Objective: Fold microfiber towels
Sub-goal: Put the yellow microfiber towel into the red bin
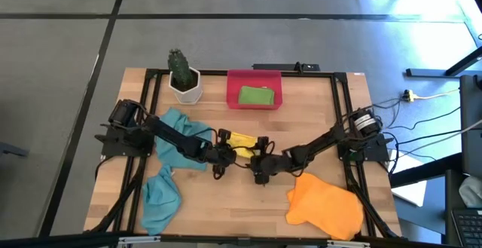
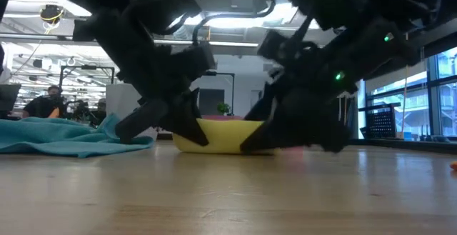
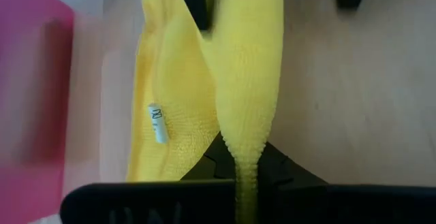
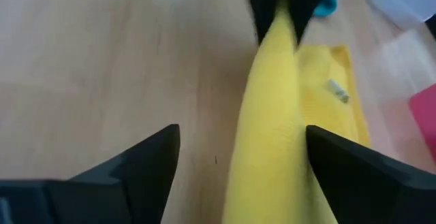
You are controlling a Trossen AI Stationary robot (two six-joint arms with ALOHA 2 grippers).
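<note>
Centrally on the table (image 1: 226, 210), the yellow towel (image 1: 241, 144) lies between the two grippers. The left gripper (image 1: 224, 155) is pinched shut on a raised ridge of that towel, which runs up into its fingers in the left wrist view (image 3: 248, 81). The right gripper (image 1: 260, 174) has its fingers (image 4: 143, 166) spread wide, one on each side of the same ridge (image 4: 272, 115), gripping nothing. A white label (image 3: 157, 123) shows on the flat part of the towel. One teal towel (image 1: 181, 131) lies under the left arm, another (image 1: 161, 195) near the front left edge. The orange towel (image 1: 325, 205) lies at front right. The green towel (image 1: 257, 96) sits in the red tray (image 1: 254, 78), beside a potted cactus (image 1: 183, 75).
</note>
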